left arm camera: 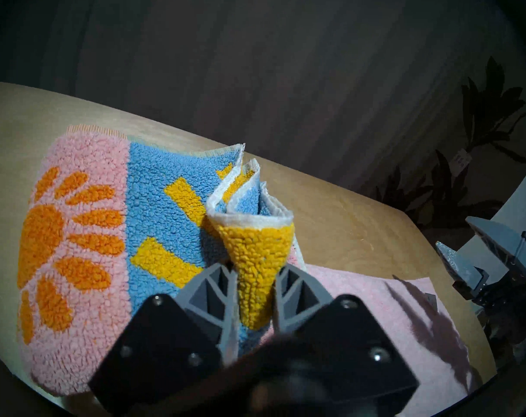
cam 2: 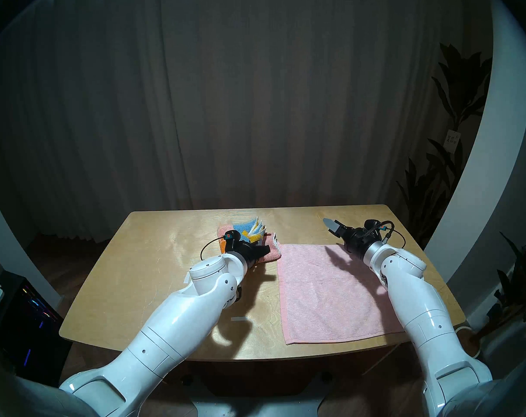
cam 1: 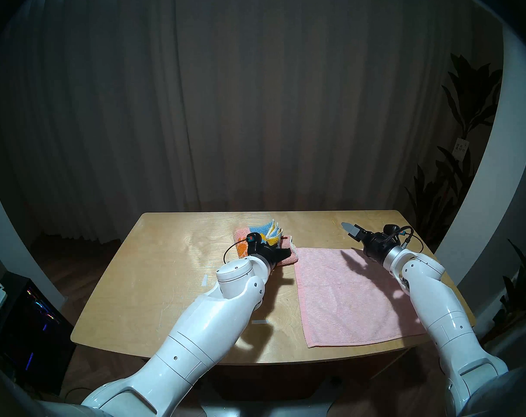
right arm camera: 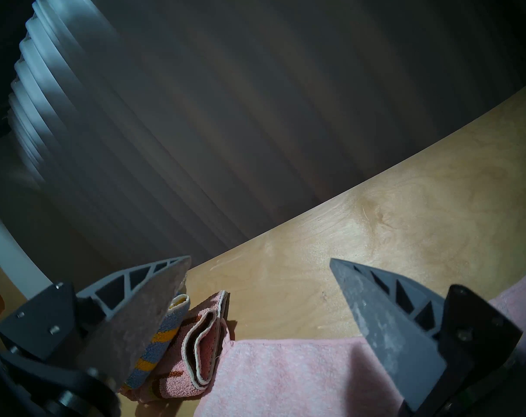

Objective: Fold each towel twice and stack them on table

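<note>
Left gripper (left arm camera: 255, 290) is sitting at the right-hand side of the sunflower towel (left arm camera: 84, 251), its two grey fingers (left arm camera: 209, 293) standing a little apart with a yellow, cone-shaped tuft of the towel's gathered corners between them. The pads are still pressing the cloth (the gap looks about as wide as the tuft itself). That towel is lying folded into a small thick bundle near the far edge of the table (cam 1: 165, 287), left of the middle, with its loose white-hemmed corners sticking up.

Right gripper (cam 1: 350, 228) is hovering above the far right part of the table, jaws standing wide apart and holding nothing.

The pale pink towel (cam 1: 346, 293) is lying fully spread and flat, reaching from just beside the folded bundle to the near edge on the right half; its long axis is running from the far edge toward the near edge. Its far hem is lying just below and nearer than the right gripper, so the right arm is the closer one to its far right corner, while the left gripper is sitting just beside the far left corner. Judging from this layout, the pink towel's first fold is the step now waiting.
</note>
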Robot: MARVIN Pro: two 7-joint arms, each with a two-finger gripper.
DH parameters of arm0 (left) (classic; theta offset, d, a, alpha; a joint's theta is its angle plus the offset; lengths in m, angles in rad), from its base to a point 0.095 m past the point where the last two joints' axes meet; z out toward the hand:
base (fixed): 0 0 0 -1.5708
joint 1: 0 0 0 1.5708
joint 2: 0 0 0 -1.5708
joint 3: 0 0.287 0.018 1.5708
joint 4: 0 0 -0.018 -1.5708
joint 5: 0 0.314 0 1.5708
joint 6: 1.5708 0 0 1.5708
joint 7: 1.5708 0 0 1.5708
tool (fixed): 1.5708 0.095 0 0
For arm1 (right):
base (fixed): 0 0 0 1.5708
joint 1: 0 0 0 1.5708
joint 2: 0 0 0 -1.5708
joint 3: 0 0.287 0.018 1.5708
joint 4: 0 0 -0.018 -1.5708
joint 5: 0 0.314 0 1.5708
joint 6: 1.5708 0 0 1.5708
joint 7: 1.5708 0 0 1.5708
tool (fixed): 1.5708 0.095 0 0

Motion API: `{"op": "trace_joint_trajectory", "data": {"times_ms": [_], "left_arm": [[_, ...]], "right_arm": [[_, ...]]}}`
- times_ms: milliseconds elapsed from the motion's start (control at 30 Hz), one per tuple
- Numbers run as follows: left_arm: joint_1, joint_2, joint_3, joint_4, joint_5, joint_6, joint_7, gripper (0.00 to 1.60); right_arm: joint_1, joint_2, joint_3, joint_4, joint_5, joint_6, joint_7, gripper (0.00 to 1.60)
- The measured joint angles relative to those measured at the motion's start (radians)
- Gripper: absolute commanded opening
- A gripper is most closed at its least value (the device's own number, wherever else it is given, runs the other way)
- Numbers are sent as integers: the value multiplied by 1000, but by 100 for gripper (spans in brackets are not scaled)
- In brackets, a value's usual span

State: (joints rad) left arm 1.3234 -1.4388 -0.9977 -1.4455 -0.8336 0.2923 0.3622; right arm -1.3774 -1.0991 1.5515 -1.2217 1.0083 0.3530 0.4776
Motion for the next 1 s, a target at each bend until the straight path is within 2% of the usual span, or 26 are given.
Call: {"op": "trace_joint_trajectory", "data": {"times_ms": [33,67,100,133,167,567,800,1000], "left_arm": [[-6,-6,1,12,0,-3,-1,3],[-9,-9,2,17,1,-4,-1,46],[-13,-12,3,23,1,-5,-2,133],[-17,-17,4,30,1,-7,-3,142],[-23,-22,5,37,1,-9,-4,160],[-46,-60,-7,47,-28,-19,-19,160],[-36,-60,-16,14,-53,-14,-20,160],[4,-54,-43,-43,-94,-17,-26,160]], "right_arm": [[0,1,0,8,0,-1,2,160],[0,1,0,12,0,-1,2,160],[0,1,0,17,0,-1,3,160],[0,2,0,23,0,-1,4,160],[1,4,0,30,-1,-1,6,160],[19,20,0,86,-2,-3,24,160],[37,29,1,90,-1,-3,35,160],[47,37,2,93,-1,-2,36,160]]}}
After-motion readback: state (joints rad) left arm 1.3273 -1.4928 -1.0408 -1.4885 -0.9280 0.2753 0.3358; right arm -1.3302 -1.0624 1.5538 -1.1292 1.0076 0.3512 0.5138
